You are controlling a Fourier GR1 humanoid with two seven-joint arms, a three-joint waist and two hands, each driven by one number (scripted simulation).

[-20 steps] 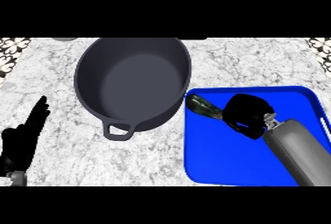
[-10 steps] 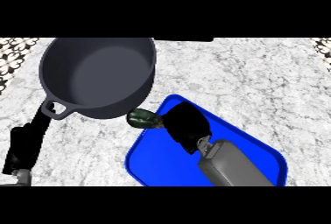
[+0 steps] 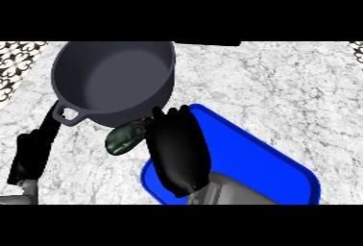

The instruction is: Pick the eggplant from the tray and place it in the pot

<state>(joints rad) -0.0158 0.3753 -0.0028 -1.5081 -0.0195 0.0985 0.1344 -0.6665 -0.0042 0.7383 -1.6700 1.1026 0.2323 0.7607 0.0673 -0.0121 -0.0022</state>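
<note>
The dark eggplant (image 3: 126,136) shows in the head view just under the pot's near rim, above the counter and left of the tray's far corner. My right hand (image 3: 177,149) covers its right end, fingers curled round it. The grey pot (image 3: 113,79) with a loop handle (image 3: 68,114) sits at the upper left, its inside bare. The blue tray (image 3: 248,163) lies lower right, partly under my right forearm. My left hand (image 3: 32,151) rests open at the left edge, fingers up.
The marble counter (image 3: 269,81) spreads to the right of the pot. A patterned strip (image 3: 16,62) runs along the far left edge of the counter.
My right hand has carried the eggplant off the tray toward the pot's near rim. The view has swung, so pot and tray sit rotated in the picture. The left hand stays put.
</note>
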